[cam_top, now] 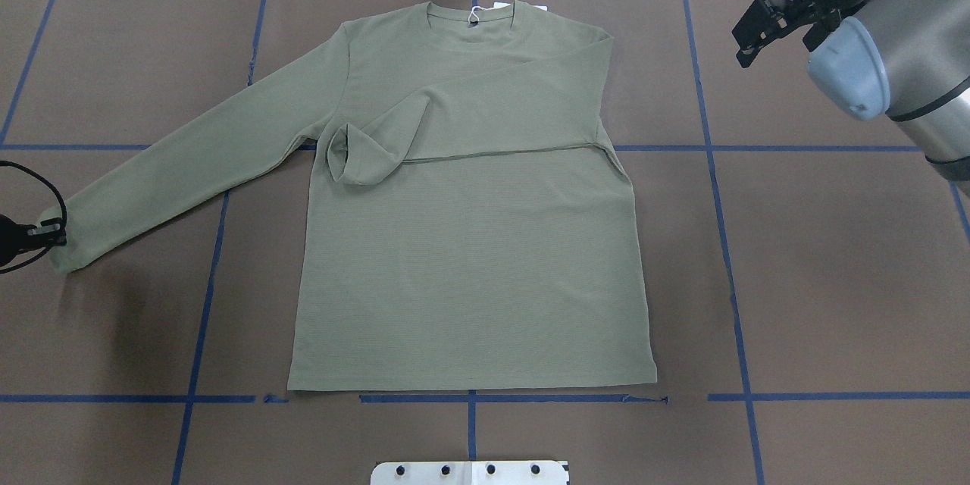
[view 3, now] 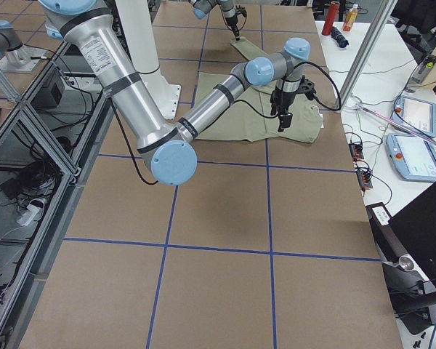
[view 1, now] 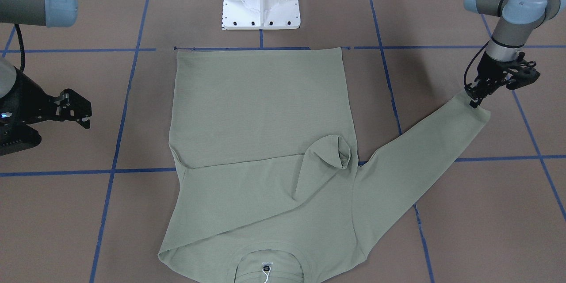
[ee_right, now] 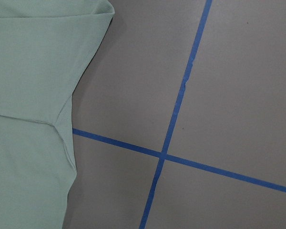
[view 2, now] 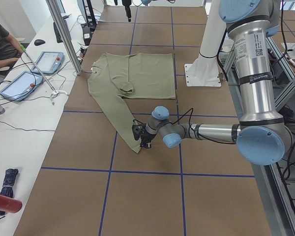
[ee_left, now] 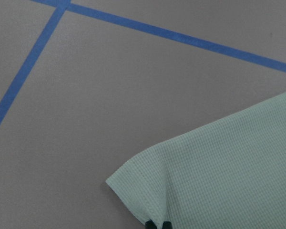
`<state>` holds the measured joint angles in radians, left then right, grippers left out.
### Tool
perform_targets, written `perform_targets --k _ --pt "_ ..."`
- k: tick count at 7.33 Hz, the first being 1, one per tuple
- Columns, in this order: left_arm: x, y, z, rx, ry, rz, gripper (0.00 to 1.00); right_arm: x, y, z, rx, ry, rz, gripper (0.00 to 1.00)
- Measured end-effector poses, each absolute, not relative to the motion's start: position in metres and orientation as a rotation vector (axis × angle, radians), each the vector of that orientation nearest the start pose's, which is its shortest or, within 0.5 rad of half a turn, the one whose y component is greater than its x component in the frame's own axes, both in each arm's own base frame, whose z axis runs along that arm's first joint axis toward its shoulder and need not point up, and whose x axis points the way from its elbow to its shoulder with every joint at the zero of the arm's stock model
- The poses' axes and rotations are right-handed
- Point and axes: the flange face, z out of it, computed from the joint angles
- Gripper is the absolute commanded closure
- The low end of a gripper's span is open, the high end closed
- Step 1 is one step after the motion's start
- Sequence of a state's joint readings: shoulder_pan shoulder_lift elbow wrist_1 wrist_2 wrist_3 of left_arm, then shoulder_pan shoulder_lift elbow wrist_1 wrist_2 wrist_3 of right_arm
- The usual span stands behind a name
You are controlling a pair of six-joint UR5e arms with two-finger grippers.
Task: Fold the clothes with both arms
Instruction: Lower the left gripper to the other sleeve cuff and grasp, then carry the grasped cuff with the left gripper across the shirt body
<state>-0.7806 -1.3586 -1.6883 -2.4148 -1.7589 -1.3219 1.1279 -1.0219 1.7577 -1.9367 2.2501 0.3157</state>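
The sage-green long-sleeved shirt (view 1: 261, 110) lies flat, collar and white hang tag (cam_top: 474, 15) on the far side from the robot. One sleeve is folded across the chest, its cuff (cam_top: 345, 159) curled open. The other sleeve stretches out to the robot's left. My left gripper (view 1: 474, 99) is shut on that sleeve's cuff, low at the table; in the left wrist view its fingertips (ee_left: 151, 223) pinch the cloth edge. My right gripper (view 1: 84, 114) is open and empty, raised beside the shirt's shoulder edge (ee_right: 28, 95), apart from the cloth.
The white pedestal base (view 1: 261, 0) stands just behind the shirt's hem. Blue tape lines (cam_top: 727, 242) grid the brown table. Tablets and cables (view 2: 34, 69) lie on the white bench past the table's far edge, where a person sits.
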Motion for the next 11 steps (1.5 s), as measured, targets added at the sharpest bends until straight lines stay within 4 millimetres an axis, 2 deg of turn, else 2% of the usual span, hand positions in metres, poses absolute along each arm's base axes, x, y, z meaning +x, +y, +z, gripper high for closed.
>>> perform_targets --k 1,3,4,6,9,10,11 --pt "0.242 -0.401 0.588 0.204 0.734 -0.432 1.00 -0.199 -0.603 0.306 0.076 -0.754 -0.232 0.00" --pt "0.274 -0.438 0.501 0.188 0.717 -0.439 1.00 -0.182 -0.600 0.327 0.060 -0.745 -0.209 0.00" --pt "0.293 -0.464 0.452 0.185 0.710 -0.448 1.00 -0.173 -0.599 0.338 0.052 -0.739 -0.200 0.00" --pt "0.323 -0.513 0.336 0.174 0.704 -0.467 1.00 -0.147 -0.594 0.371 0.034 -0.736 -0.202 0.00" --pt "0.347 -0.544 0.178 0.160 0.885 -0.416 1.00 -0.107 -0.582 0.424 0.012 -0.723 -0.231 0.00" --pt "0.364 -0.554 0.129 0.150 0.941 -0.401 1.00 -0.099 -0.578 0.435 0.006 -0.721 -0.233 0.00" --pt "0.387 -0.563 0.092 0.122 0.979 -0.407 1.00 -0.093 -0.576 0.440 0.003 -0.725 -0.230 0.00"
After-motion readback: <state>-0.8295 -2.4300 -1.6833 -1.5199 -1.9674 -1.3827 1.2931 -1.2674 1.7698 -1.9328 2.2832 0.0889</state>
